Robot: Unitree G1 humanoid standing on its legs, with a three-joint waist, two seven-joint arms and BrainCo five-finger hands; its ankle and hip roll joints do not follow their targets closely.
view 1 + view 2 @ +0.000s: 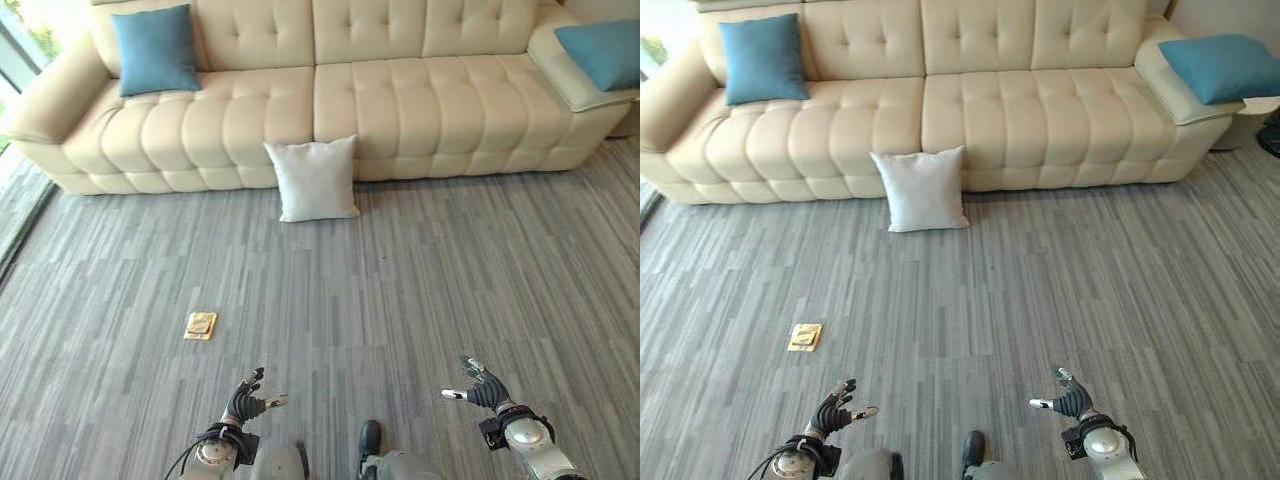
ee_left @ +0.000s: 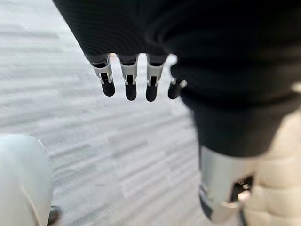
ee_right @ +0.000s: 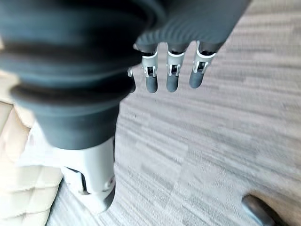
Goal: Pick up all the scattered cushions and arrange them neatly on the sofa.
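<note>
A white cushion (image 1: pixel 314 179) stands on the grey floor, leaning against the front of the cream sofa (image 1: pixel 400 100) near its middle. One blue cushion (image 1: pixel 156 49) rests upright against the sofa's back at the left end. Another blue cushion (image 1: pixel 603 50) lies on the sofa's right arm. Both hands are low at the near edge, far from the white cushion: my left hand (image 1: pixel 248 398) and my right hand (image 1: pixel 480 386), each open with relaxed fingers (image 2: pixel 129 84) and holding nothing. The right hand's fingers (image 3: pixel 171 73) hang over bare floor.
A small yellow packet (image 1: pixel 200 325) lies on the floor at the left, between me and the sofa. A window edge (image 1: pixel 18 50) runs along the far left. Wide grey carpet (image 1: pixel 450 290) stretches up to the sofa.
</note>
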